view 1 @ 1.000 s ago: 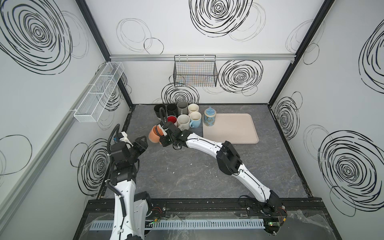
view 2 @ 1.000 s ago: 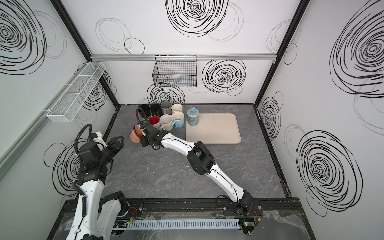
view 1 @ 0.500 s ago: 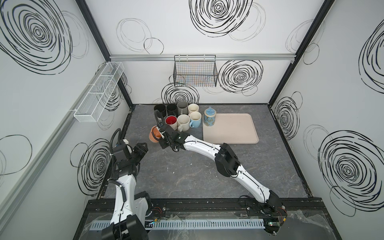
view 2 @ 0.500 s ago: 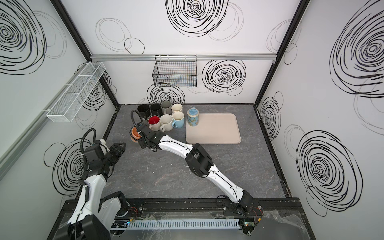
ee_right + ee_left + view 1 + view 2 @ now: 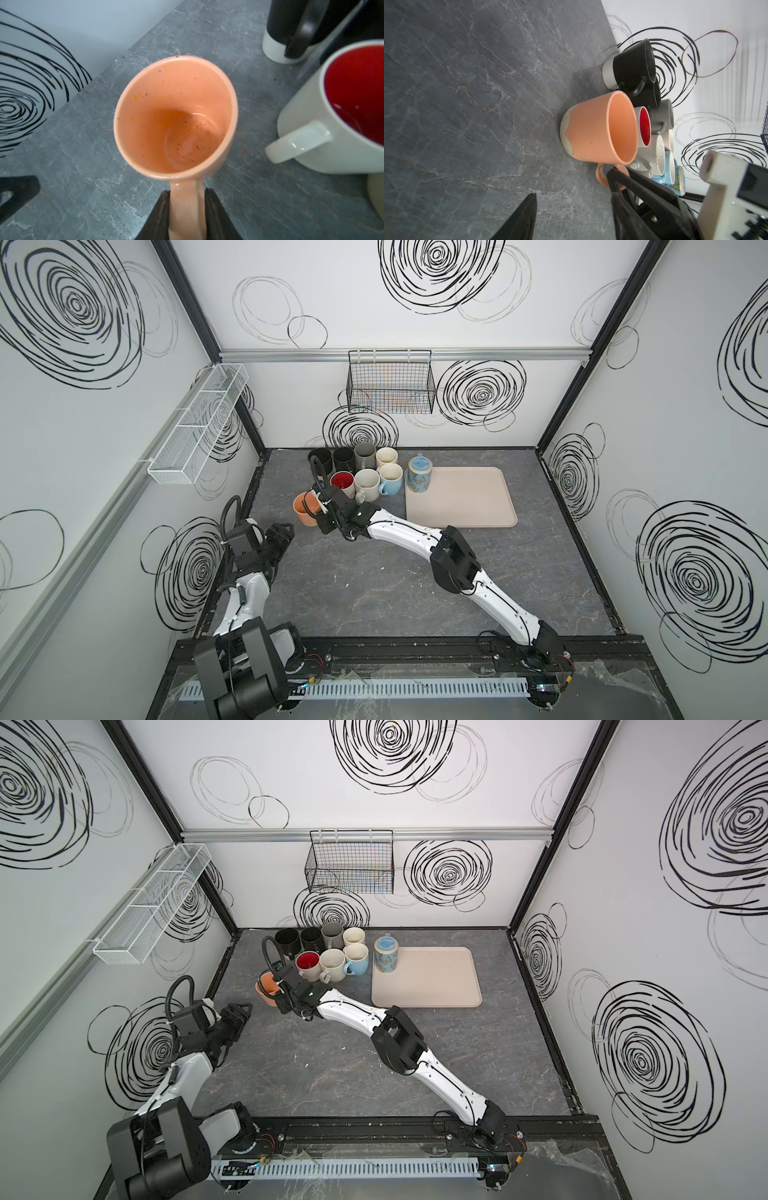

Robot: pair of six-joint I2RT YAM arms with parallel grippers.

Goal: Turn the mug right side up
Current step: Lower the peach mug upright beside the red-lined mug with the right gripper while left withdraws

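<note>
Right wrist, mug (image 5: 176, 116) upright, handle between gripper (image 5: 187, 194) fingers

Bearings from orange mug (image 5: 304, 512); 12 = back wall (image 5: 478, 323).
- 12 to 2: mug cluster (image 5: 365, 481), packed tight. Red-lined mug (image 5: 342, 108) just beside; narrow gap only.
- 4: right gripper (image 5: 187, 193), fingers flanking handle; right arm (image 5: 415, 531) bars that side.
- 7: left gripper (image 5: 286, 531) near, jaws apart.
- 9 to 11: strip of bare tabletop (image 5: 278, 489), then left wall (image 5: 124, 489).
- 6: wide bare floor between arms.
- 3, past arm: tray (image 5: 465, 506), bare save butterfly mug (image 5: 419, 477) at its 10 corner.
- Overhead: wire basket (image 5: 390, 385) on back wall above cluster.
</note>
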